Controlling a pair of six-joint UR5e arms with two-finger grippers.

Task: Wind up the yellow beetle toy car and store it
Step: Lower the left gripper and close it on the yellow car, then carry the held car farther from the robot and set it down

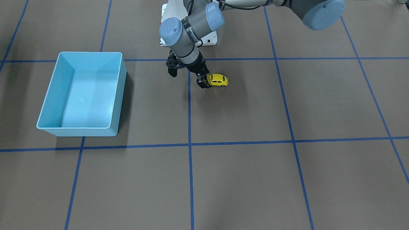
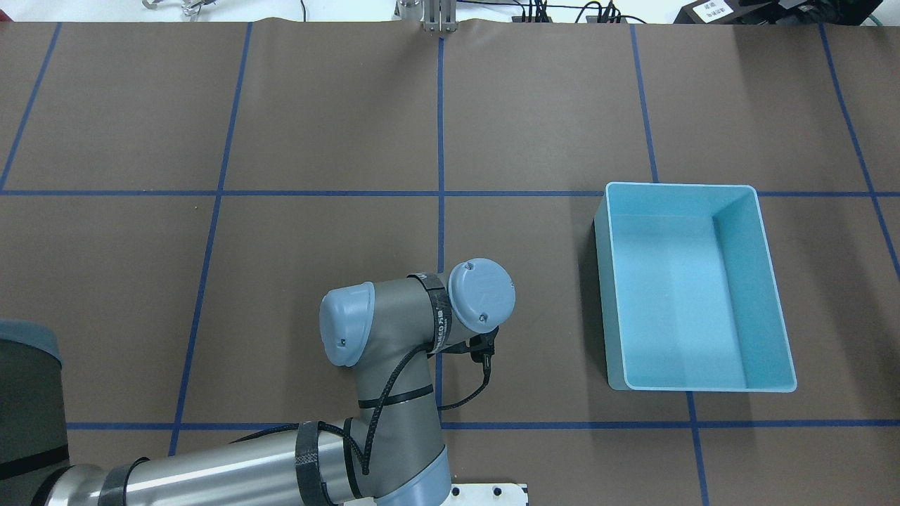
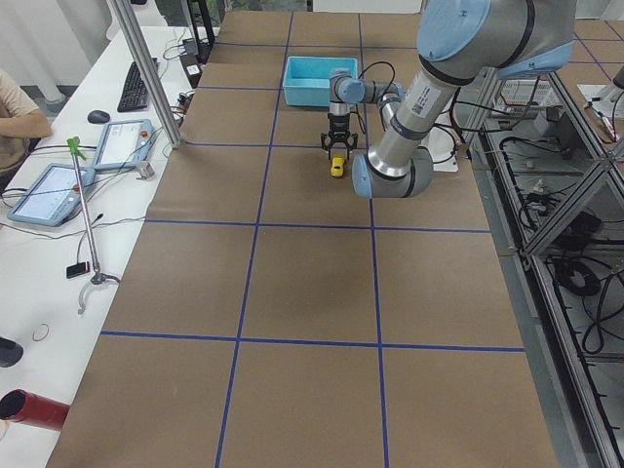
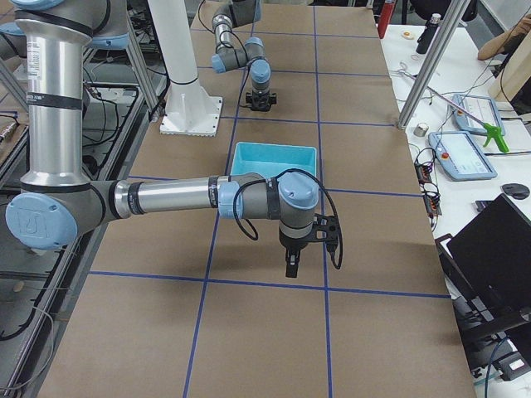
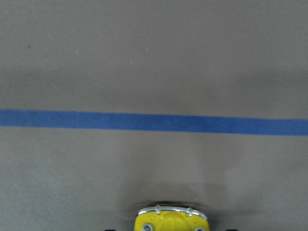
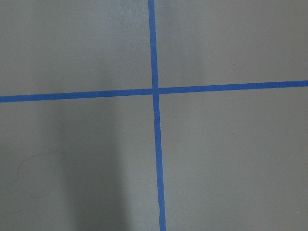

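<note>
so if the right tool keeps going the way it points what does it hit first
Probably bare table near the blue tape crossing: the right tool points straight down, nothing seen beneath it.

Table (image 1: 243, 179): brown mat, blue tape grid (image 1: 190, 179). Side desk (image 3: 39, 268), white: keyboard (image 3: 134, 86), mouse (image 3: 97, 117), tablet (image 3: 44, 195). Metal post (image 3: 146, 73). Even overhead light.
</note>
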